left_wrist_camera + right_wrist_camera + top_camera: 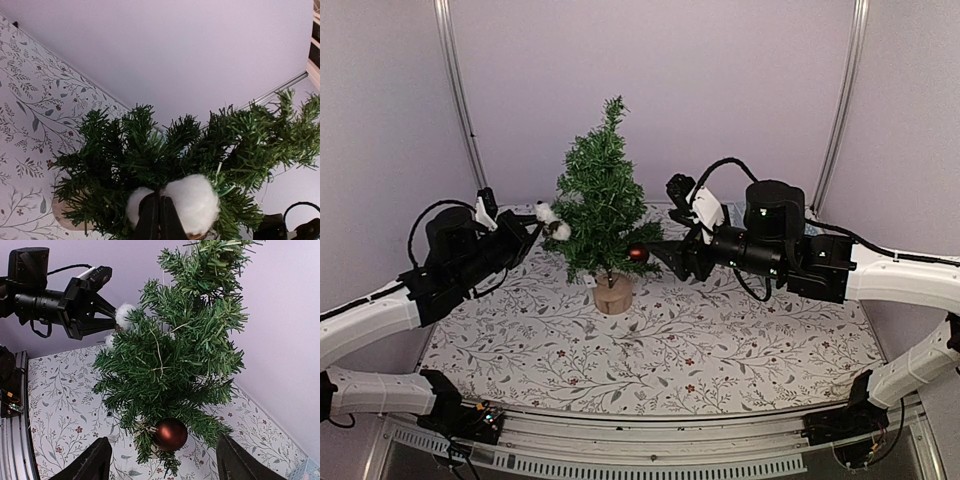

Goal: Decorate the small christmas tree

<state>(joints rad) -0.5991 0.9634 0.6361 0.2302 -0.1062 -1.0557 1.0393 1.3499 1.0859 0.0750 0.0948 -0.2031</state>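
There it stands: the small christmas tree (603, 200), a dark-green bristly artificial conifer, upright on its short round pale wooden stump (613, 295), planted toward the back middle of the floral-print tablecloth (720, 340). Pointed top straight up, branches fanned out. A glossy dark-red round bauble (638, 254) hangs low on its right side, clear of the cloth, and two white cotton puffs (552, 220) sit against its left mid-height branches.
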